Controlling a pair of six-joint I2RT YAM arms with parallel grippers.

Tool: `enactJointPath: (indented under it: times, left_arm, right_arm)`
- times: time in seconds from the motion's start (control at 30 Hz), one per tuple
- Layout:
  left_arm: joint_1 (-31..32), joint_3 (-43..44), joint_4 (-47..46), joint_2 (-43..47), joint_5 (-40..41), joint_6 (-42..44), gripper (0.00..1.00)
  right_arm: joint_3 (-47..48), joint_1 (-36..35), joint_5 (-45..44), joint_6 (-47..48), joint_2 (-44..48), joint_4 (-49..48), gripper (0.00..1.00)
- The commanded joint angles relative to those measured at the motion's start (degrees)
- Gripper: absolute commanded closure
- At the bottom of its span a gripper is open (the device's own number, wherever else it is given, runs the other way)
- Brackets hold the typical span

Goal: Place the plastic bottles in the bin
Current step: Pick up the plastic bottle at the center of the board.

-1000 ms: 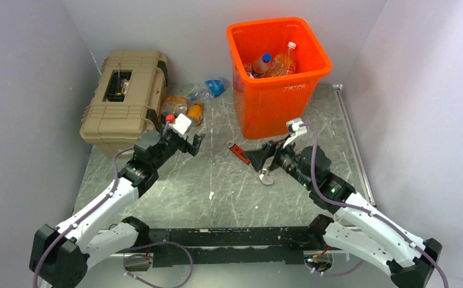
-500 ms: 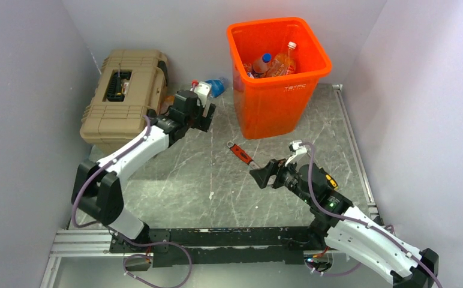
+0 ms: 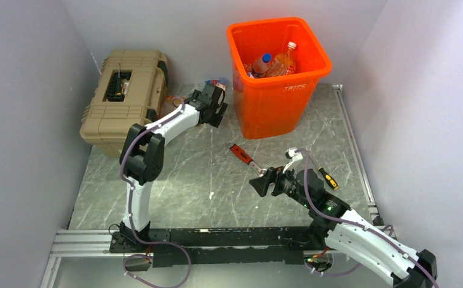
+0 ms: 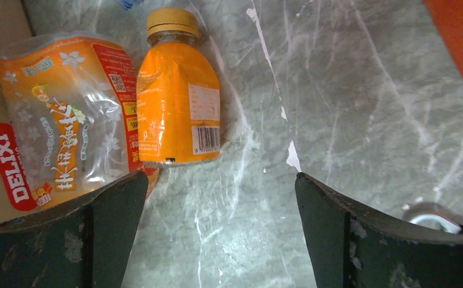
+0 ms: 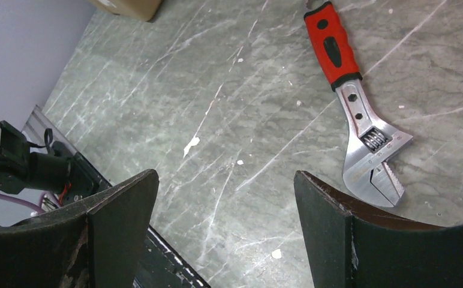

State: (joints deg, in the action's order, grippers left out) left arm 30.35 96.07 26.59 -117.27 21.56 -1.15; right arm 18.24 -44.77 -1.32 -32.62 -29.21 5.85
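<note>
Smooth, apparently uncrushed orange bottle [image 4: 178, 102] lies before the wide-spread left gripper [image 4: 217, 201]; right gripper [image 5: 224, 201] gapes empty.

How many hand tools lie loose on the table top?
2. An adjustable wrench with a red handle lies in the middle, in front of the orange bin; a screwdriver lies farther to the right. Others may be hidden behind the arms.

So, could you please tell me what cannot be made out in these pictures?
- Top view: the left gripper and arm hide most of the small orange yellow-capped plastic bottle and the crushed clear orange-labelled bottle.
- Top view: the walls of the tall bright-orange plastic bin hide most bottles inside; its white lettering is too small.
- Left wrist view: the top edge clips a blue item.
</note>
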Motion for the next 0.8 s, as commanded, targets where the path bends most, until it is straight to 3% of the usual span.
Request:
enactJointPath:
  times: [0.0, 0.33, 0.57, 0.77]
  left_arm:
    - [-1.9, 5.4, 1.7, -3.4, 1.9, -0.9, 0.01]
    - [-3.5, 17.1, 4.7, -13.0, 2.3, 3.0, 0.01]
    - [-4.2, 20.1, 6.1, -17.8, 3.4, 4.0, 0.02]
    - [-4.7, 21.3, 7.5, -19.9, 1.8, 3.5, 0.10]
  right_arm:
    - [0.3, -0.3, 0.3, 1.2, 1.3, -2.8, 0.13]
    - [1.1, -0.3, 0.0, 3.0, 0.3, -2.0, 0.11]
    - [2.1, -0.3, -2.5, 4.1, 2.7, 0.8, 0.11]
    - [1.9, -0.3, -2.9, 4.1, 3.4, 1.1, 0.11]
